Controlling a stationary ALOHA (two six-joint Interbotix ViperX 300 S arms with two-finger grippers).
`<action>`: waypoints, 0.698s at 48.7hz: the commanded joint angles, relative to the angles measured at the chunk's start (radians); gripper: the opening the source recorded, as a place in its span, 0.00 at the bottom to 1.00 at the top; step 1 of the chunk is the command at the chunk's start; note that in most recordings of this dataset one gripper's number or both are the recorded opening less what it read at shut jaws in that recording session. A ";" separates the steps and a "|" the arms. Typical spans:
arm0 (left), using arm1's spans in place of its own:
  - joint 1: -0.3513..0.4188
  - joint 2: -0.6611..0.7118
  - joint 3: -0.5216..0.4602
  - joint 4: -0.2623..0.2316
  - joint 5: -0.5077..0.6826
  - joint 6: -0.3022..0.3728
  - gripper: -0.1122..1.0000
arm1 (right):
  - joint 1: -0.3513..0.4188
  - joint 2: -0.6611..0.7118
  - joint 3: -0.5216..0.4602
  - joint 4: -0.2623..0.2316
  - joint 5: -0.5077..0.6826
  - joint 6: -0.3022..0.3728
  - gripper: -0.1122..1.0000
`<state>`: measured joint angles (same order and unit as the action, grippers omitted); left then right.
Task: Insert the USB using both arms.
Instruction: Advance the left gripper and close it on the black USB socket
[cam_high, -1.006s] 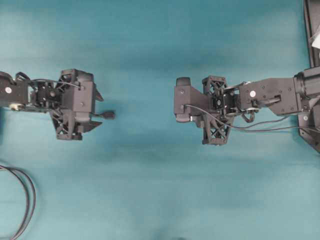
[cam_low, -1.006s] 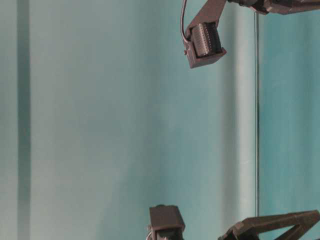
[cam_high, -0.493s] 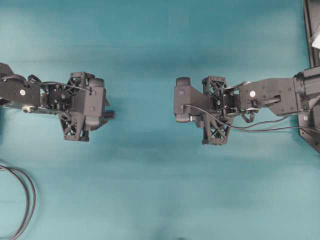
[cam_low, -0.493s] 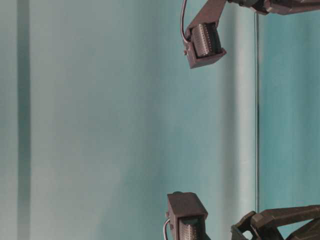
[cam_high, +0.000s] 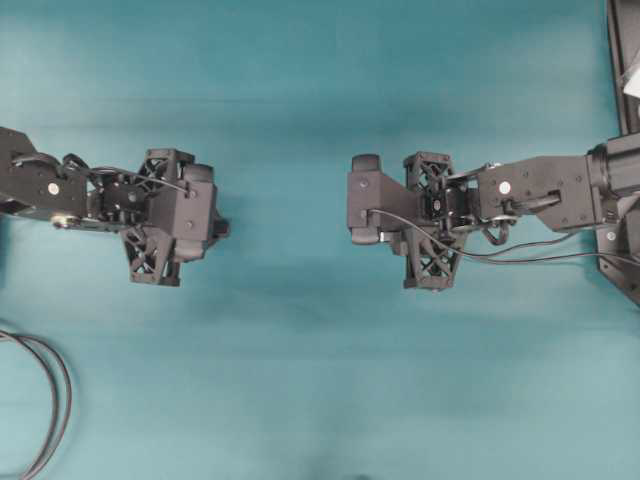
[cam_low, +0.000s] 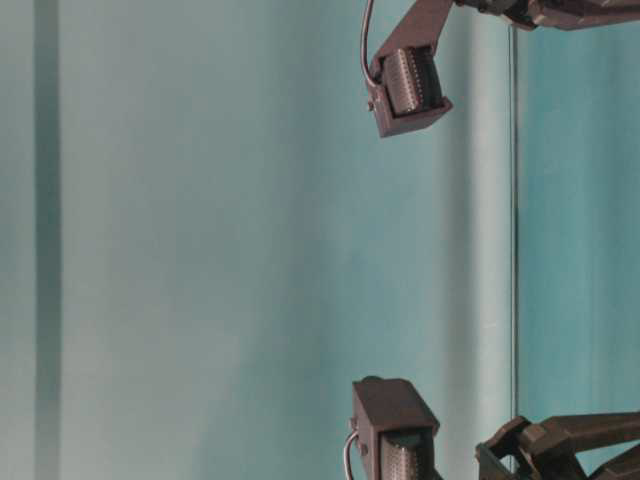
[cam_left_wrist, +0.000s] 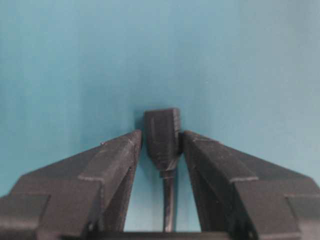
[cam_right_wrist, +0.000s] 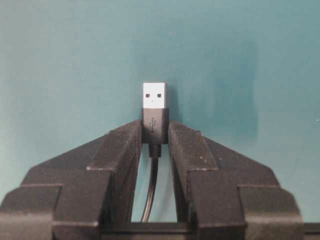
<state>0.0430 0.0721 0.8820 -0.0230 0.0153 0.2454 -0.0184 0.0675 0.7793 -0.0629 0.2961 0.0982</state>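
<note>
With the USB clamped and the socket nearly so, alignment governs the next move. Right gripper (cam_right_wrist: 155, 131) is closed on the USB (cam_right_wrist: 154, 107), silver tip protruding straight ahead along the finger axis. Left gripper (cam_left_wrist: 161, 142) is closing around the dark socket (cam_left_wrist: 162, 131), mouth pointing forward likewise. In the overhead view the two grippers face each other, well apart across the teal table (cam_high: 300, 380); both axes look roughly collinear.

USB (cam_right_wrist: 154, 107): bright silver metal tip, smooth; dark plastic body, matt. Socket (cam_left_wrist: 162, 133): dark plastic, smooth, slight sheen. Right gripper (cam_right_wrist: 155, 134) & left gripper (cam_left_wrist: 161, 142) fingers: black printed plastic, matt, grainy. Table (cam_high: 300, 380): teal, matt, even.
</note>
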 joint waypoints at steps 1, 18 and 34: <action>0.003 0.005 -0.021 0.003 0.003 0.015 0.57 | -0.006 0.025 -0.012 -0.003 -0.017 0.002 0.29; -0.005 0.017 -0.037 0.003 0.051 0.015 0.44 | -0.005 0.017 -0.021 -0.003 -0.015 0.000 0.29; -0.035 0.002 -0.061 0.002 0.183 -0.002 0.40 | 0.003 -0.028 -0.026 -0.003 0.009 -0.003 0.29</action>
<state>0.0307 0.0844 0.8207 -0.0215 0.1565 0.2454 -0.0153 0.0583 0.7731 -0.0629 0.3053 0.0966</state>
